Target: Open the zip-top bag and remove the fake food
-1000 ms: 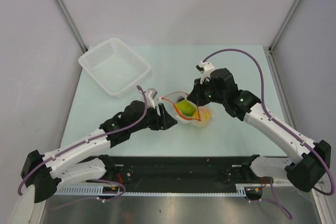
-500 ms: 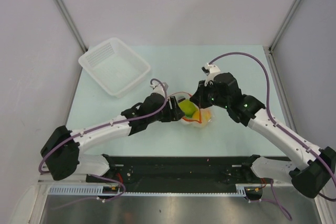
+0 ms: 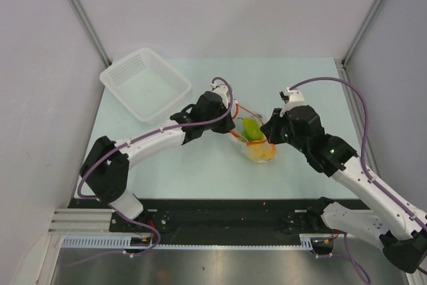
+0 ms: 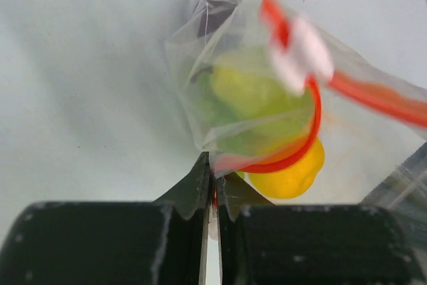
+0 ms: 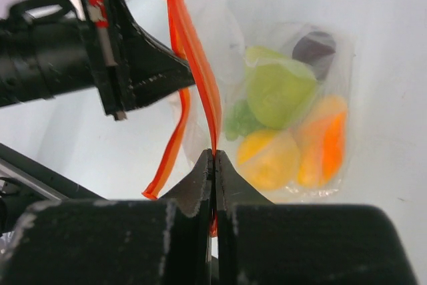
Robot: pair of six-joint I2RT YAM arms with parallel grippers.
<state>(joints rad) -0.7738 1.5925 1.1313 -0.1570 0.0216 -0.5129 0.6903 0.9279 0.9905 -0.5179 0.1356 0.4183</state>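
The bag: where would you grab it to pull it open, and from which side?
By the red zip strip at its mouth, one lip from each side. The strip is a raised edge above the food, which probably weighs the bag down. The left gripper and right gripper are each pinched shut on a lip, facing one another.

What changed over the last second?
The left gripper swung in to the left edge of the bag and closed on it. The right gripper, shut on the zip strip, drew right and nearer, and the bag slid a little with it. The food stays inside; the basket has not moved.
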